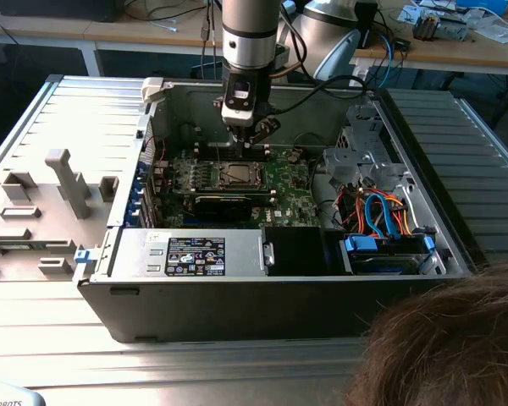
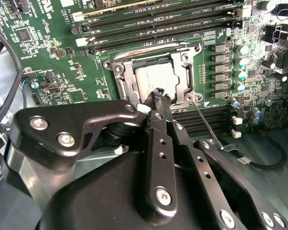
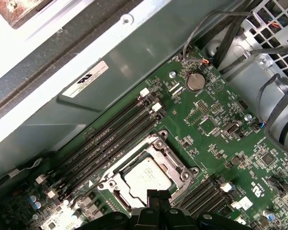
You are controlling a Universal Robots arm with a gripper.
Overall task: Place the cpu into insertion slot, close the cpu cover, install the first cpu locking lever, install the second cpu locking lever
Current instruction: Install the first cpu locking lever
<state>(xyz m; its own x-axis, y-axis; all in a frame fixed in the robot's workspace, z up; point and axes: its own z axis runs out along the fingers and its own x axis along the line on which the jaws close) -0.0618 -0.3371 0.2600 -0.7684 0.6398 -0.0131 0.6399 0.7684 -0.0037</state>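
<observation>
Pincer (image 2: 160,96), narrowed and empty, hovers above the seated cpu (image 2: 151,79); the stiff, springy locking lever (image 2: 206,124) beside it probably wants pushing near its free end.

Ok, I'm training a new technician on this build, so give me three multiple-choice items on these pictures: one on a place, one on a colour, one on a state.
1. Where is the cpu?
A. in the insertion slot
B. outside the case
C. in a long black card slot

2. What colour is the circuit board?
A. red
B. green
C. white

3. How does the cpu cover lie?
A. standing upright
B. off the board
C. flat around the chip

Answers:
1 A, its metal top shows inside the socket in both wrist views.
2 B, green shows all around the socket.
3 C, its frame lies flat about the chip, with the pincer close by its edge.
</observation>
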